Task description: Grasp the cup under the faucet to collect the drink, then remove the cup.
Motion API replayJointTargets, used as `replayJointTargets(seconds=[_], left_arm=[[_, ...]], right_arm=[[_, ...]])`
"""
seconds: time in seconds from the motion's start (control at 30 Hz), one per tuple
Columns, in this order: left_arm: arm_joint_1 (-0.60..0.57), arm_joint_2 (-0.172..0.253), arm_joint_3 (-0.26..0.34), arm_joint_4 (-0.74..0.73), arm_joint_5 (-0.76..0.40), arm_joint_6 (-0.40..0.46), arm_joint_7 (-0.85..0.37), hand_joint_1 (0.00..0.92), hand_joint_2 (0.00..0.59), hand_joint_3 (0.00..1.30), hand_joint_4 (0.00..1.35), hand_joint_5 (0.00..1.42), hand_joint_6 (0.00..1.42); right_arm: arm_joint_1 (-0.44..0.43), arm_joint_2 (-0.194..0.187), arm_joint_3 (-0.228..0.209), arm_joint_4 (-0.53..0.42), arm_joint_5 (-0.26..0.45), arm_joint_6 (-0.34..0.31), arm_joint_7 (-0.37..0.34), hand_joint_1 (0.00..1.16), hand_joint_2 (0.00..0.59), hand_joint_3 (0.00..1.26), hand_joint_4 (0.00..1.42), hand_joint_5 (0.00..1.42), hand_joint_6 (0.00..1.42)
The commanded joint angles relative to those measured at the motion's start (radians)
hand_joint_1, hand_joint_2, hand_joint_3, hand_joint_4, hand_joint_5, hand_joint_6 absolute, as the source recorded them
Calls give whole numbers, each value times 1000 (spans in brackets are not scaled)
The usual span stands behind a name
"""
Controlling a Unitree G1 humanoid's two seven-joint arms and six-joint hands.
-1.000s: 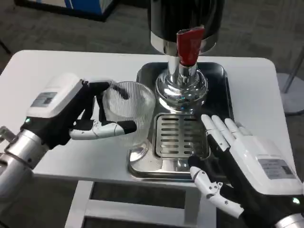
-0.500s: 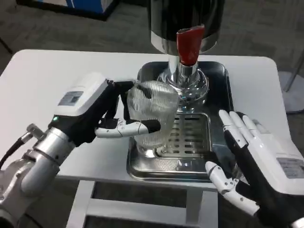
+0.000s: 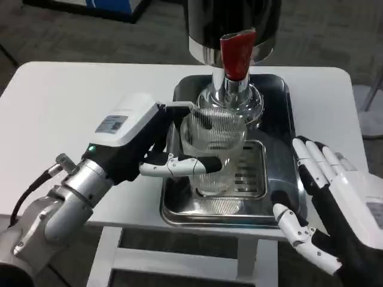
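My left hand grips a clear ribbed cup and holds it upright over the slotted drip grate, just below the dispenser's red tap handle and chrome spout base. The cup looks empty. My right hand hovers open at the tray's front right corner, fingers spread, holding nothing.
The dispenser stands on a steel drip tray on the white table. Its black body rises at the top. The table's front edge runs just under the tray. Grey carpet lies beyond the table.
My left hand has carried the cup rightward from the tray's left edge to under the tap. My right hand has drifted right, off the grate.
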Motion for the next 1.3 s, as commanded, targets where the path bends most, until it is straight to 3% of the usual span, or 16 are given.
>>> replayJointTargets(seconds=[0.03,0.3,0.63,1.0,1.3], left_arm=[[-19,1,-13,8,-10,1,-16,267,277,743,736,1192,1424],[-30,-6,-34,11,-13,24,-70,237,266,682,666,1118,1424],[-42,5,-68,-9,-32,72,-161,169,236,592,478,938,1424],[4,22,-73,-119,-10,123,-179,100,176,548,269,668,1276],[25,45,-64,-178,1,166,-169,101,172,535,193,592,1214]], right_arm=[[21,1,-8,-18,6,-16,-22,12,498,0,0,0,0],[34,0,-17,-26,17,-19,-24,15,499,0,0,0,0],[61,-1,-34,-36,38,-32,-34,18,499,0,0,0,0],[93,2,-47,-51,52,-43,-44,39,512,0,0,0,0],[98,-1,-55,-44,67,-57,-52,47,506,1,0,0,0]])
